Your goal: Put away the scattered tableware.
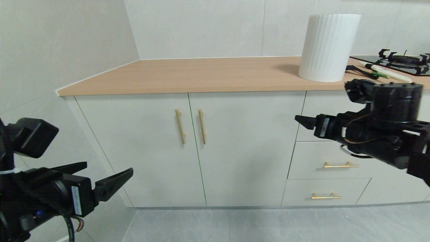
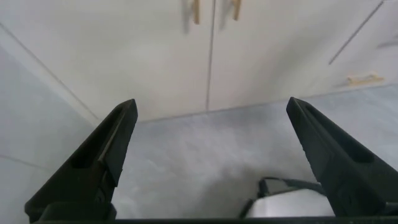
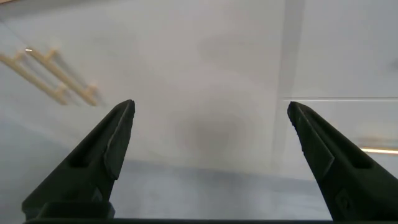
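Note:
A tall white ribbed holder (image 1: pixel 327 47) stands on the wooden countertop (image 1: pixel 201 74) at the right. Just beyond it lie scattered utensils: a white-handled piece with a green band (image 1: pixel 383 72) and a black one (image 1: pixel 359 70). My left gripper (image 1: pixel 109 168) hangs low at the left, below counter height, open and holding nothing; its wrist view shows the gripper (image 2: pixel 211 102) over grey floor before the cabinet doors. My right gripper (image 1: pixel 322 104) is in front of the drawers, under the counter edge, open and holding nothing; in its wrist view the gripper (image 3: pixel 211 104) faces the cabinet front.
Two shut cabinet doors with gold handles (image 1: pixel 191 126) sit under the counter, with drawers (image 1: pixel 339 164) to their right. A black gas hob (image 1: pixel 403 60) occupies the counter's far right. A tiled wall closes off the left side.

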Controlling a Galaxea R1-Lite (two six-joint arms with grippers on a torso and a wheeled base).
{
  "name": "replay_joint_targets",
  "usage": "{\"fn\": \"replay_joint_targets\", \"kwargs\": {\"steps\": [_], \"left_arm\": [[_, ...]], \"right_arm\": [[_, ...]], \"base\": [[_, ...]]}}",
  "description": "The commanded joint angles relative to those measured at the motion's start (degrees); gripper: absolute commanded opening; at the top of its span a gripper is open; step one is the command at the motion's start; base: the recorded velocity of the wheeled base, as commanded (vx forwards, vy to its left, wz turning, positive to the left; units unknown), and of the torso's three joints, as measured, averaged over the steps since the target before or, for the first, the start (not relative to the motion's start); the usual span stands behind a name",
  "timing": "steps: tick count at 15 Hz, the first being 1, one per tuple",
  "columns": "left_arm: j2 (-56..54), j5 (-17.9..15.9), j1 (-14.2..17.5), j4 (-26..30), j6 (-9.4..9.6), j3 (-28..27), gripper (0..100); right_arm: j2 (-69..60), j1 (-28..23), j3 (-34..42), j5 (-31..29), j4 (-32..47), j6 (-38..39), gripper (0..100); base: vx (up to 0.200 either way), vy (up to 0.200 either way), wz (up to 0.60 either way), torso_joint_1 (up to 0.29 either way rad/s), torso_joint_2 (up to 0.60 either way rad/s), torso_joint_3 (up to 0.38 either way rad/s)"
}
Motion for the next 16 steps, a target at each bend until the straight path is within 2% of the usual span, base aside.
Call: {"fn": "replay_joint_targets", "kwargs": {"steps": [1, 3, 4, 5, 8, 10, 14, 16], "left_arm": [[-8.31, 2.41, 1.09, 0.25, 3.39, 3.20, 100], [-13.58, 4.43, 2.67, 0.25, 6.29, 6.45, 100], [-19.12, 6.10, 5.05, 0.25, 9.45, 9.52, 100], [-22.46, 7.59, 5.75, 0.25, 9.72, 10.84, 100], [-33.18, 8.56, 6.63, 2.80, 9.63, 12.16, 100], [-41.27, 10.32, 10.14, 8.07, 9.36, 12.34, 100], [-54.98, 9.62, 13.04, 16.86, 9.72, 12.60, 100], [-56.47, 9.44, 15.33, 17.92, 9.45, 12.51, 100]], "right_arm": [[-18.85, -1.11, 11.16, -2.08, -0.01, -4.44, 100], [-26.32, -1.28, 15.99, -2.17, 0.34, -8.40, 100], [-32.21, -2.69, 21.00, -2.25, 0.34, -11.12, 100], [-36.78, -4.10, 24.69, -2.25, 0.34, -12.62, 100], [-51.11, -9.46, 31.46, -2.25, 1.31, -15.34, 100], [-61.92, -13.85, 32.07, -2.43, 8.87, -20.17, 100], [-81.34, -14.29, 28.56, -1.90, 26.09, -22.90, 100], [-86.44, -14.38, 26.89, -2.61, 31.63, -22.81, 100]], "base": [[0.000, 0.000, 0.00, 0.000, 0.00, 0.000], [0.000, 0.000, 0.00, 0.000, 0.00, 0.000], [0.000, 0.000, 0.00, 0.000, 0.00, 0.000], [0.000, 0.000, 0.00, 0.000, 0.00, 0.000], [0.000, 0.000, 0.00, 0.000, 0.00, 0.000], [0.000, 0.000, 0.00, 0.000, 0.00, 0.000], [0.000, 0.000, 0.00, 0.000, 0.00, 0.000], [0.000, 0.000, 0.00, 0.000, 0.00, 0.000]]}}
